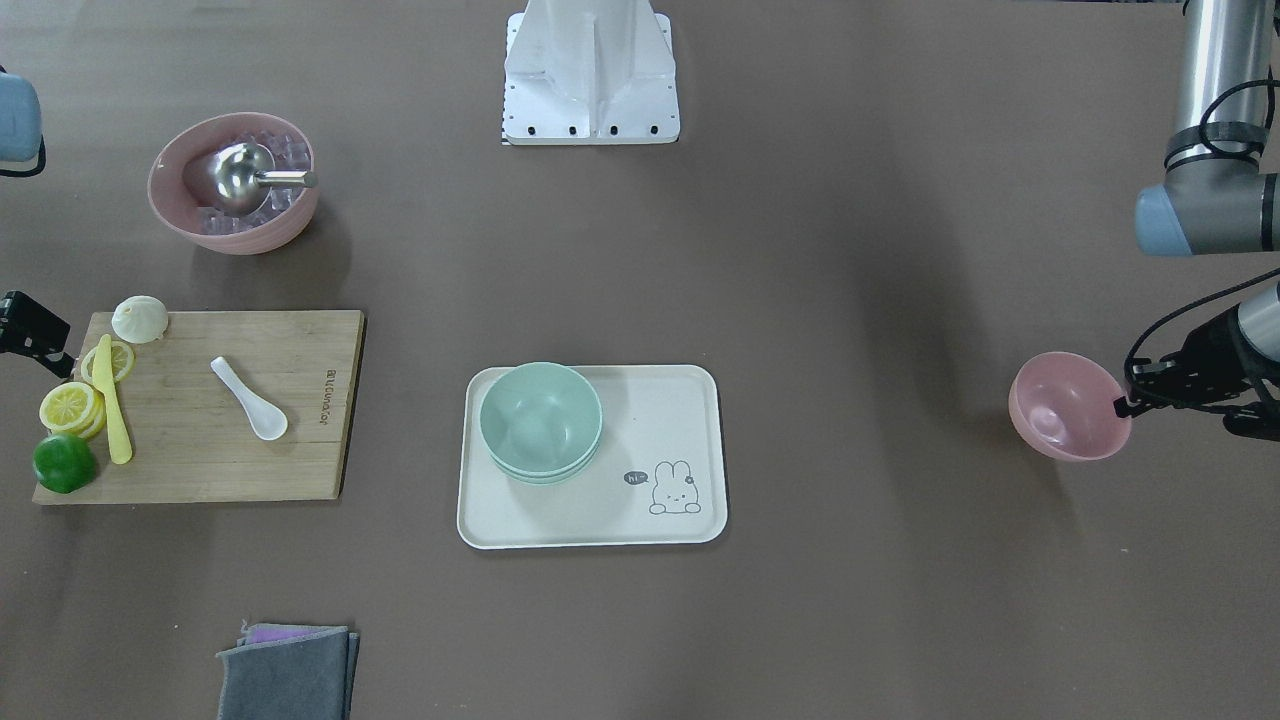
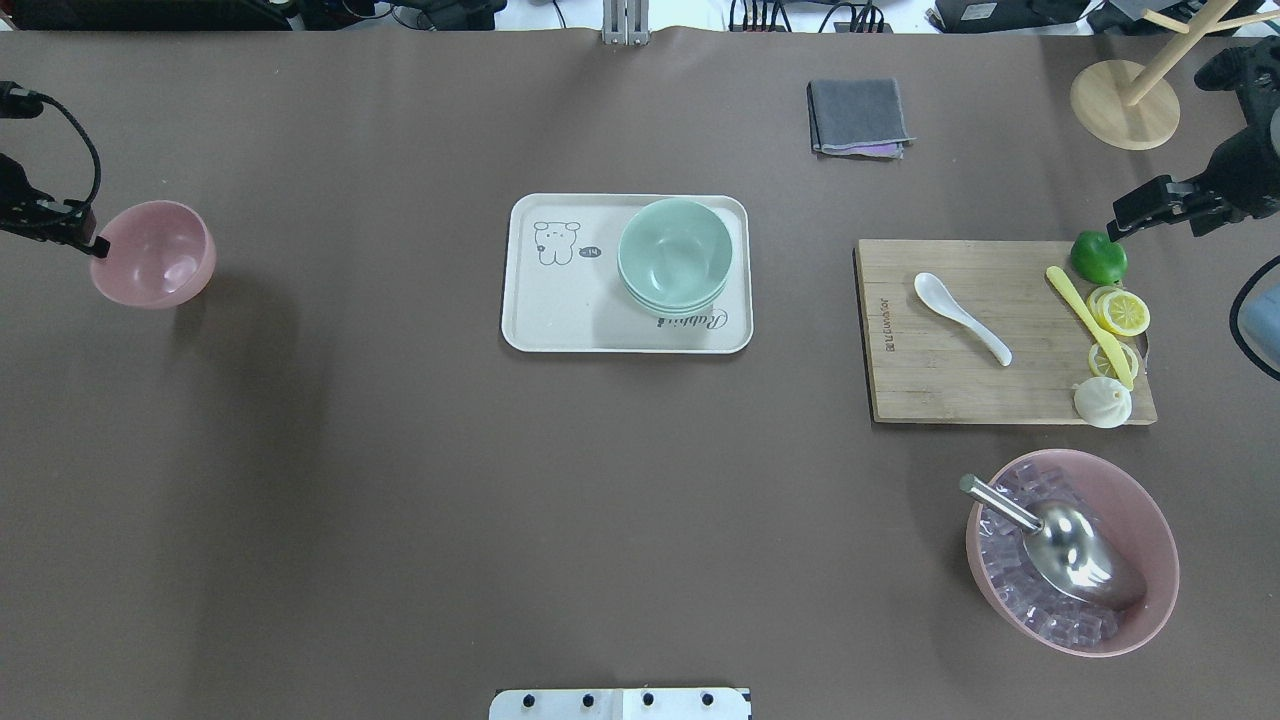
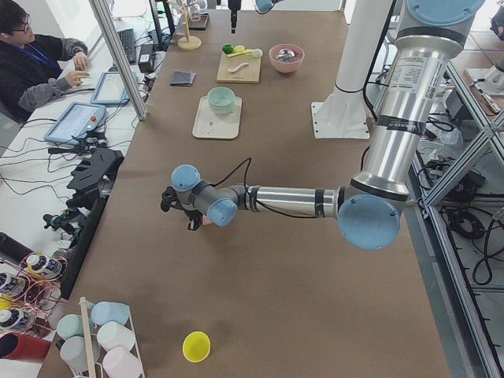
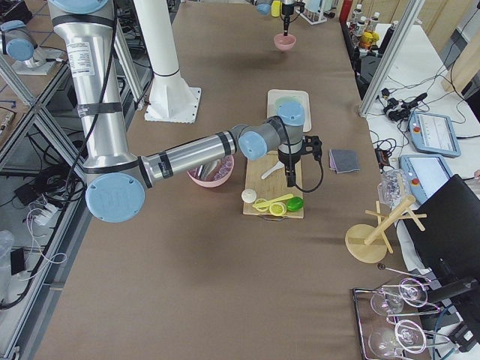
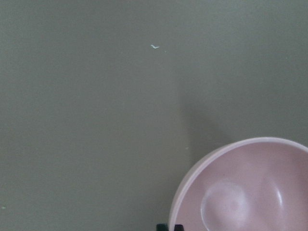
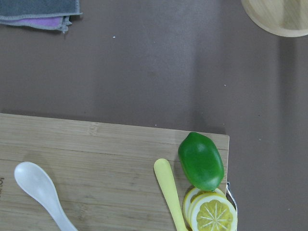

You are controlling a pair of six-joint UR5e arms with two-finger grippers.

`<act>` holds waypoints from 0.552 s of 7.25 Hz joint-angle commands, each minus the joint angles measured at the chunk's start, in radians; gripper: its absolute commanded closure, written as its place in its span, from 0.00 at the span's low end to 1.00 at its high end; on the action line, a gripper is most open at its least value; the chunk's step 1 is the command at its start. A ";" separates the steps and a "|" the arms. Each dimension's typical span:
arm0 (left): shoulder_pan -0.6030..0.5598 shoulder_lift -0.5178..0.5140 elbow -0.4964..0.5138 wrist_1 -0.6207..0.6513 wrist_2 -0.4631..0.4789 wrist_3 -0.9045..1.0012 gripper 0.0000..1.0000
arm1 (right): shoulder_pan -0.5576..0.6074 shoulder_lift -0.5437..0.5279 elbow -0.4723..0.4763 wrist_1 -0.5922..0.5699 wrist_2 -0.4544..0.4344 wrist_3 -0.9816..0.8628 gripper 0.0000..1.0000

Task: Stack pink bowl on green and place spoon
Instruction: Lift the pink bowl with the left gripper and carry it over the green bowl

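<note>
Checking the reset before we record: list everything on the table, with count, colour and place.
pink bowl: 1, pink, empty, table's left end
green bowls: stack of at least 2, green, on tray
tray: 1, cream, table centre
cutting board: 1, wooden, right of tray
spoon: 1, white, on board
knife: 1, yellow, board's right edge
lime: 1, green, board's far corner
lemon slices: several, yellow, beside knife
bun: 1, white, board's near corner
large bowl: 1, pink, near right
ice cubes: many, clear, in large bowl
scoop: 1, metal, on ice
cloths: folded, grey over purple, far side
wooden stand: 1, far right corner
left gripper: at pink bowl's rim
right gripper: above lime
</note>
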 commanded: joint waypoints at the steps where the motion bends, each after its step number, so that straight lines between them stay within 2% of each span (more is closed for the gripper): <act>1: 0.010 -0.076 -0.081 0.030 -0.049 -0.244 1.00 | 0.000 -0.002 0.000 0.000 -0.002 0.000 0.00; 3: 0.094 -0.197 -0.181 0.195 -0.016 -0.427 1.00 | 0.000 -0.002 0.000 0.000 -0.002 0.000 0.00; 4: 0.157 -0.261 -0.250 0.330 0.073 -0.510 1.00 | 0.000 0.000 0.000 0.000 -0.002 0.000 0.00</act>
